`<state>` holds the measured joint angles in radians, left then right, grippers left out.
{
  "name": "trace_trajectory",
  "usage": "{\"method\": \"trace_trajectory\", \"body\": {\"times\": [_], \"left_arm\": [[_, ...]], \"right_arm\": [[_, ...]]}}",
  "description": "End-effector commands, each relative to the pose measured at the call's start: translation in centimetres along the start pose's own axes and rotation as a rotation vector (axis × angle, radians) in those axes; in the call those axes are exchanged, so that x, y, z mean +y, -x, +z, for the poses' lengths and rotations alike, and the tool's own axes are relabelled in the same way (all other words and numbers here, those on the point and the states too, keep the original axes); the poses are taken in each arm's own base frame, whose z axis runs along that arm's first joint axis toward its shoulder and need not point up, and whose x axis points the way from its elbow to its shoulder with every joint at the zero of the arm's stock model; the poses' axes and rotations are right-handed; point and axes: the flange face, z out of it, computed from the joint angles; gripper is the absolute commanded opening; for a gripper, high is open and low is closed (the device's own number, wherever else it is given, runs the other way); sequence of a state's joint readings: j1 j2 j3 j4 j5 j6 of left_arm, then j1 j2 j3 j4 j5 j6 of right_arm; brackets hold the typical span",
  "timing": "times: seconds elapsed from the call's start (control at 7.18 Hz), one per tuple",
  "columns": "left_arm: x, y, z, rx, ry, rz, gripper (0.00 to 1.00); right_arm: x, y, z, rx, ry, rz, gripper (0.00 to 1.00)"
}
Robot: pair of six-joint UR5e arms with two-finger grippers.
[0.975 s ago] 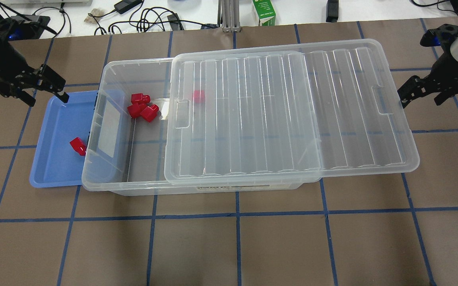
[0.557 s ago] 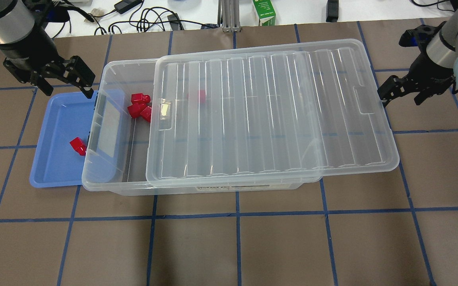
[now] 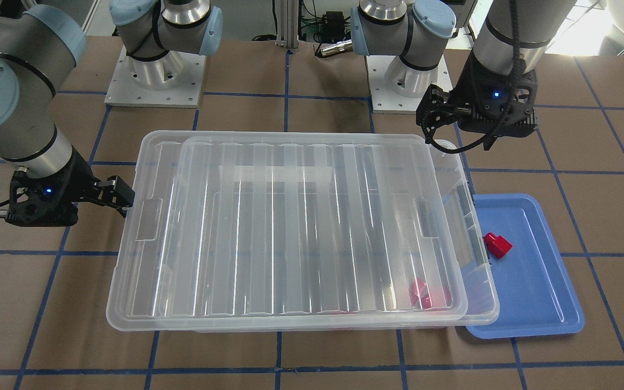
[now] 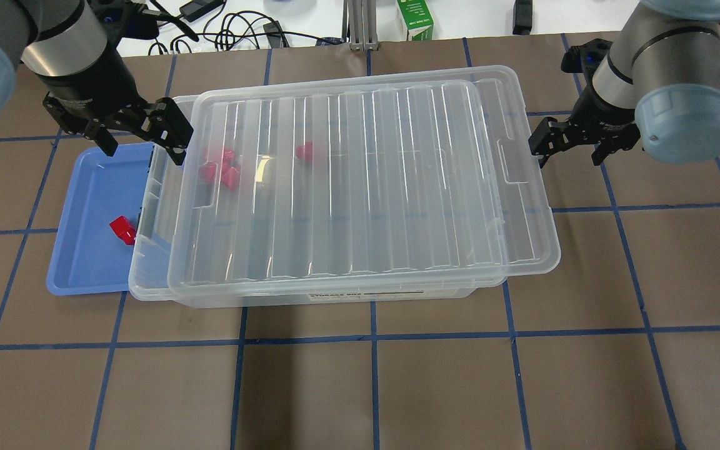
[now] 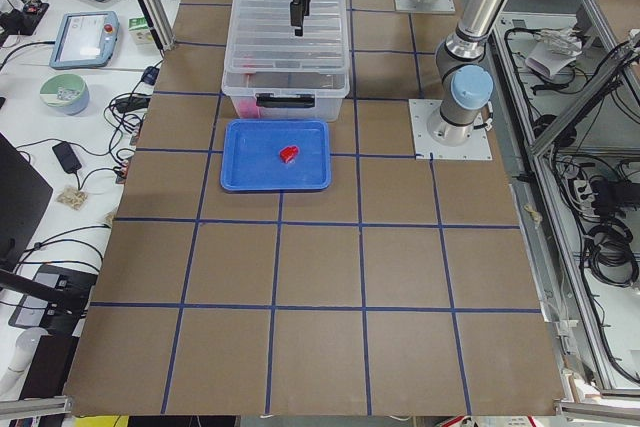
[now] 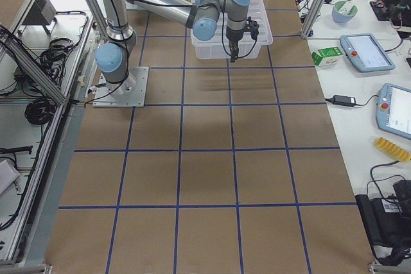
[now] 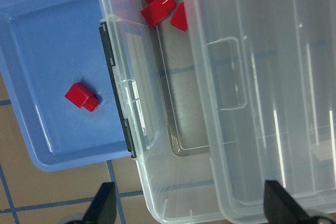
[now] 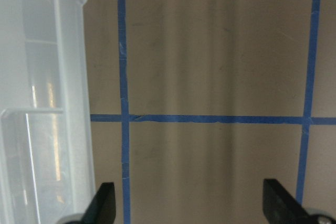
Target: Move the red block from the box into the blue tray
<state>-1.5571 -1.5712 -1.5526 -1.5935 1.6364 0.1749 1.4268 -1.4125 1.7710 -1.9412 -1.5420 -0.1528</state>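
One red block (image 4: pixel 122 229) lies in the blue tray (image 4: pixel 85 256), also in the left wrist view (image 7: pixel 81 96) and the front view (image 3: pixel 498 245). The tray (image 3: pixel 534 292) sits against the box's left end (image 4: pixel 150 275). The ribbed lid (image 4: pixel 366 181) covers nearly the whole box, leaving a strip at the left end. Several red blocks (image 4: pixel 221 169) show through it, and in the left wrist view (image 7: pixel 157 3). My left gripper (image 4: pixel 144 149) is open and empty above the box's far left corner. My right gripper (image 4: pixel 568 154) is open, one finger at the lid's right edge.
The table is brown paper with a blue tape grid. Cables and a green carton (image 4: pixel 415 19) lie beyond the far edge. In the right wrist view the lid's edge (image 8: pixel 52 103) is at the left, bare table beside it.
The lid has slid left across the box and now covers the red blocks. My right gripper moved left with it. My left gripper moved right, toward the box's far left corner.
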Motion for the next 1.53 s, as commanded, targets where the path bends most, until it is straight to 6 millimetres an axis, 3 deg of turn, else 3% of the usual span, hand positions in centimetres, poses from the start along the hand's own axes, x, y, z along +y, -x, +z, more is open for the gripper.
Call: {"method": "trace_trajectory", "body": {"times": [0.0, 0.28, 0.42, 0.56, 0.7, 0.84, 0.98, 1.11, 1.39], "left_arm": [[0.4, -2.0, -2.0, 0.006, -0.042, -0.002, 1.00], [0.5, -1.7, -4.3, 0.001, -0.089, -0.010, 1.00], [1.3, -2.2, -3.6, -0.005, -0.068, 0.015, 1.00], [1.4, -1.9, -3.7, 0.007, -0.081, 0.012, 1.00], [1.2, -2.0, -3.4, 0.007, -0.075, 0.014, 1.00], [1.1, -1.6, -3.1, 0.012, -0.069, 0.007, 1.00], [0.7, -0.8, -4.1, 0.079, -0.100, -0.027, 1.00], [0.6, 0.0, -4.2, 0.128, -0.110, -0.056, 1.00], [1.3, 0.6, -4.0, 0.066, -0.099, -0.067, 1.00]], "right_arm": [[0.3, 2.5, 0.0, -0.001, -0.002, 0.013, 1.00], [0.2, 3.6, -0.1, 0.003, -0.013, -0.010, 1.00], [-0.5, 3.4, -1.2, 0.008, -0.063, -0.023, 1.00], [-0.6, 3.7, -3.7, 0.011, -0.103, -0.017, 1.00], [0.2, 5.0, -7.6, 0.012, -0.132, -0.033, 1.00], [1.1, 7.5, -10.8, 0.011, -0.168, -0.052, 1.00], [1.9, 10.8, -13.2, 0.004, -0.179, -0.017, 1.00], [2.4, 13.2, -15.4, -0.003, -0.177, -0.002, 1.00], [3.7, 14.1, -17.8, 0.002, -0.092, 0.108, 1.00]]}}
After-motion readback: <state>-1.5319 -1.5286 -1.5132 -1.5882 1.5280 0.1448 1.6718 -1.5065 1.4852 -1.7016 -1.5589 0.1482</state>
